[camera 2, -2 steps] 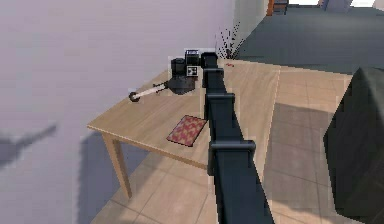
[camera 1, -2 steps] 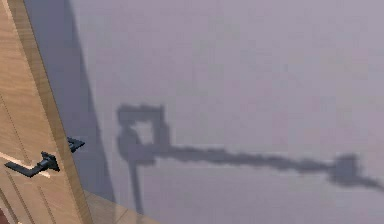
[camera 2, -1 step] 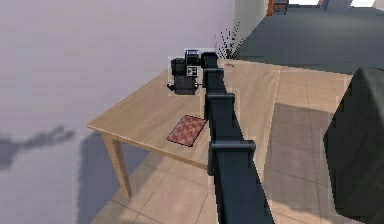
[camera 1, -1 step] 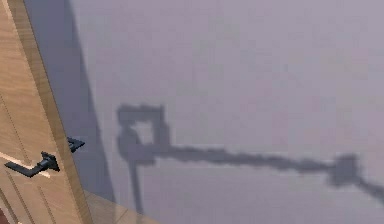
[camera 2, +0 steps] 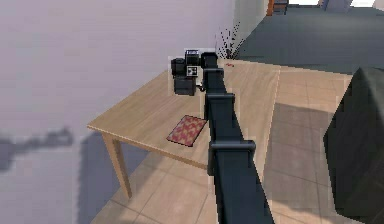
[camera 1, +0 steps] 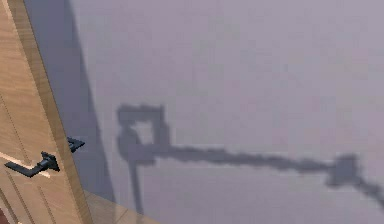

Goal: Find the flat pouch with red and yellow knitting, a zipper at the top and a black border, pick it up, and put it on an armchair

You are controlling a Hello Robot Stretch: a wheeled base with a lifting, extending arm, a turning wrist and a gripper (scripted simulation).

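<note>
Stretching over the wooden table (camera 2: 135, 112), our arm (camera 2: 226, 135) has the gripper (camera 2: 181, 76) at its far side, grip we cannot tell; the reddish flat pouch (camera 2: 188, 130) lies by its near edge

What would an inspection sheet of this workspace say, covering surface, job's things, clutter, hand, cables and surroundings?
Surface: light wooden table on a pale wood floor.
Job's things: flat red patterned pouch lying on the table, just left of the dark square arm bar.
Clutter: thin dark twigs at the table's far end.
Hand: hand seen at the table's far part; cannot tell whether it holds anything.
Cables: nothing seen.
Surroundings: grey wall; wooden door with black handle; dark bulky furniture piece at the arm side view's right.
</note>
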